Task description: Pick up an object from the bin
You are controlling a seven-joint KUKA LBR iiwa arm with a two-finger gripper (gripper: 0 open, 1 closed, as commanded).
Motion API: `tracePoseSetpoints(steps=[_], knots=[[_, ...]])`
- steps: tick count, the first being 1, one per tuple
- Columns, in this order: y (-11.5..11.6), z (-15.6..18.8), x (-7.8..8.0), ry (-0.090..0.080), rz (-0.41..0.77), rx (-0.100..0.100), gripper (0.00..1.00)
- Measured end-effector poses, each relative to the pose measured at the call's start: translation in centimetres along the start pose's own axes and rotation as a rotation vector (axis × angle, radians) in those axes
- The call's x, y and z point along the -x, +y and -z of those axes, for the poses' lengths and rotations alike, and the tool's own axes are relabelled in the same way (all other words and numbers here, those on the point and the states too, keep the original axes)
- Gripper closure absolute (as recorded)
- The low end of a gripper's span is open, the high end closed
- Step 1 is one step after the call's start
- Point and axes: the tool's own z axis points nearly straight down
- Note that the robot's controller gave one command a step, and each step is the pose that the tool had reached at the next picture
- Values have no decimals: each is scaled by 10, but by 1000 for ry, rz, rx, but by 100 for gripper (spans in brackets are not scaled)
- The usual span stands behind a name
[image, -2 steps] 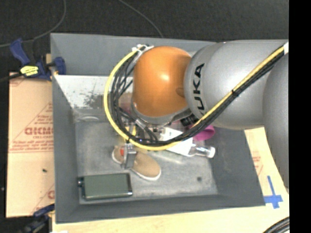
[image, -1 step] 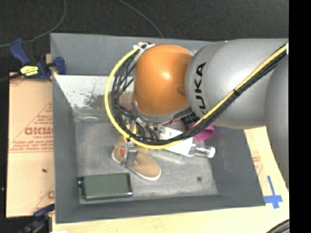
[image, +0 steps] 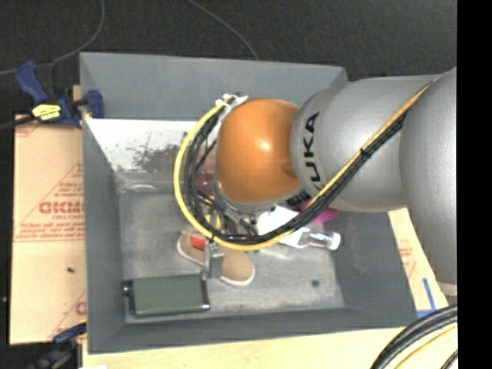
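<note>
The grey bin [image: 146, 221] holds a few loose things, most of them near the middle of its floor. At the front left lies a dark slab [image: 167, 294], rectangular, flat on the floor, close to the front wall and apart from most of the others. Just right of its far corner is a tan oval [image: 237, 270], flat and pale at the edge. A second tan patch behind it and to its left may be part of the same thing; that cannot be told. A small red bit [image: 197, 242] sits on that patch. Further right a white piece [image: 273, 222] shows from under the arm, and a small clear bottle [image: 324, 241] lies on its side next to it. A pink thing [image: 329, 214] shows just behind the bottle, mostly hidden.

The arm [image: 361, 152] reaches in from the right, its thick grey link crossing the bin's right side. It ends in a round orange cover [image: 257, 152] above the middle of the floor. Yellow and black cables [image: 183, 183] loop round the cover's left side and under it. The gripper [image: 214, 261] points down below the cover, its tip at the tan oval's left edge, touching it or just above it. Whether it is wide or narrow cannot be told.
</note>
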Motion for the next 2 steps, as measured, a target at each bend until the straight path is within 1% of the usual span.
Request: tracePoseSetpoints(steps=[1,2], knots=[[-14,-26,-6,8,-63,1,0],[-41,-65,-14,-2,94,0,0]])
